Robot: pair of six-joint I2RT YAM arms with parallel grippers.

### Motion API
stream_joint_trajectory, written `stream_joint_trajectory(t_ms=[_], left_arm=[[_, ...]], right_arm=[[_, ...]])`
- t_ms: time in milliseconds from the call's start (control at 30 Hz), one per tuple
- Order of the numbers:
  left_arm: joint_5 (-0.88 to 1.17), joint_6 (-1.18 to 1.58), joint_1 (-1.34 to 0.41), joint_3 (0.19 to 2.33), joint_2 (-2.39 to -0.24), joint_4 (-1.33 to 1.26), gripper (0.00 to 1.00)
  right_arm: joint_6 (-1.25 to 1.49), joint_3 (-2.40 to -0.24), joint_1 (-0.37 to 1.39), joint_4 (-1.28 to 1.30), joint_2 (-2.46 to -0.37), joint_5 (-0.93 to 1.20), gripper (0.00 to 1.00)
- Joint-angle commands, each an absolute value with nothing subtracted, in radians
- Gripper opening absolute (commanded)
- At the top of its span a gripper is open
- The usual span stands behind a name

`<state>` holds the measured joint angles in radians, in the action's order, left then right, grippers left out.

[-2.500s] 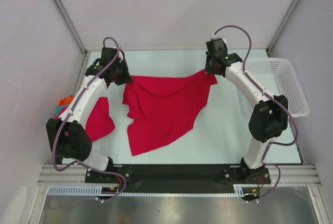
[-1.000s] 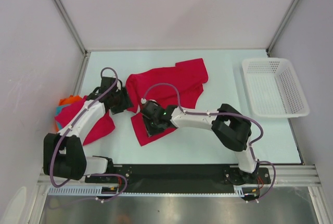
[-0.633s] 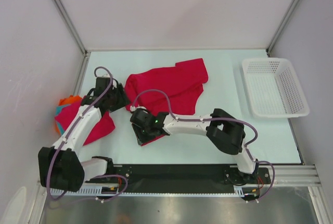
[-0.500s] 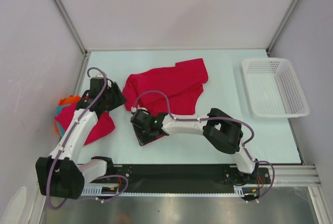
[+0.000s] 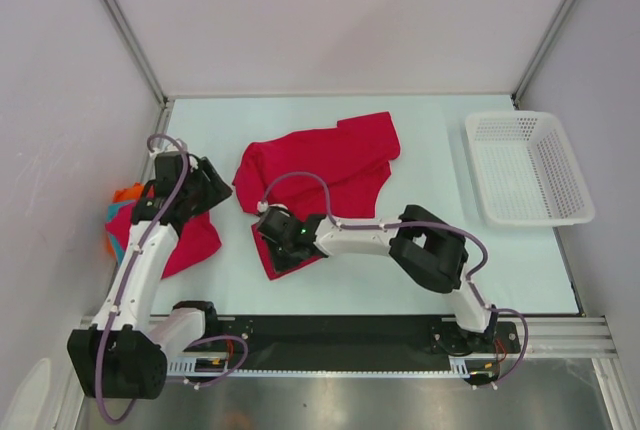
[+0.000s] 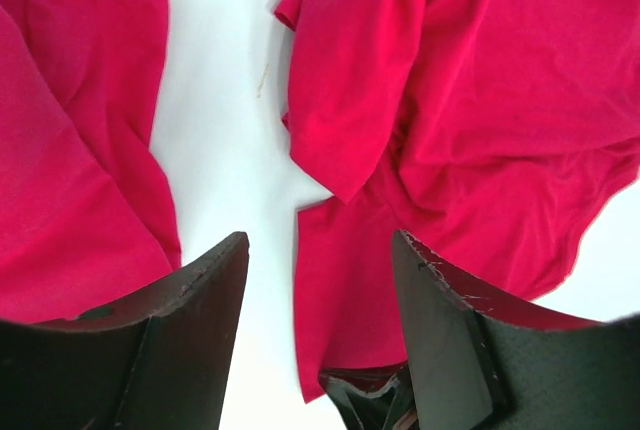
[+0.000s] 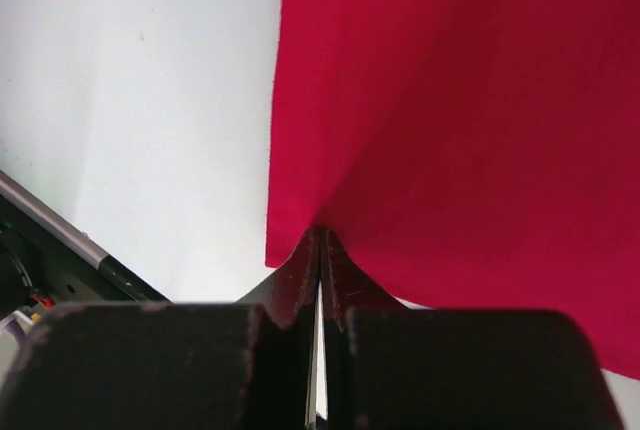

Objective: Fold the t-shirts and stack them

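Observation:
A crumpled crimson t-shirt point(image 5: 330, 155) lies mid-table, its lower flap reaching toward the near edge. My right gripper point(image 5: 272, 241) sits low at that flap's near-left corner and is shut on the cloth; in the right wrist view the gripper point(image 7: 318, 235) pinches the t-shirt's hem point(image 7: 450, 100). A second red t-shirt point(image 5: 190, 235) lies at the left, partly under my left arm. My left gripper point(image 5: 205, 186) hangs open between the two shirts, holding nothing. In its wrist view the gripper point(image 6: 320, 240) frames bare table, with one shirt point(image 6: 480, 100) to the right and the other point(image 6: 70, 150) to the left.
Small orange point(image 5: 125, 193) and teal point(image 5: 112, 213) garments lie at the table's left edge beside the left shirt. A white mesh basket point(image 5: 530, 165) stands at the right edge. Walls close the back and both sides.
My right gripper has closed on the near-left corner of the middle shirt. The left arm has drawn back to the left, away from that shirt, and its gripper has opened.

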<state>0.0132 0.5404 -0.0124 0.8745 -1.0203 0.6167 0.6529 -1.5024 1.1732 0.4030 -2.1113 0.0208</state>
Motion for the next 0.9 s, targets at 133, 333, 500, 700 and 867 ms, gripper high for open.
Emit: stream_joint_trajectory(t_ms=[133,333,500,700,867], left_arm=[[0.069,0.515,0.043,0.873,-0.988,0.617,0.65],[0.106,0.523,0.046,0.847,-0.997,0.589,0.65],[0.137,0.528,0.045,0.828,-1.005,0.572,0.65],[0.117,0.517,0.044,0.838,-0.979,0.594,0.65],[0.118,0.523,0.069,0.838,-0.937,0.594,0.65]], right_arm=[[0.663,-1.246,1.08,0.466,-1.825,-0.167,0.0],[0.644,-1.238,1.071,0.621,-1.585,-0.357,0.0],[0.621,-1.282,1.071,0.658,-1.575,-0.313,0.15],[0.581,-1.394,1.159,0.646,-1.741,-0.244,0.37],[0.607,-1.439,1.187,0.539,-1.879,-0.16,0.45]])
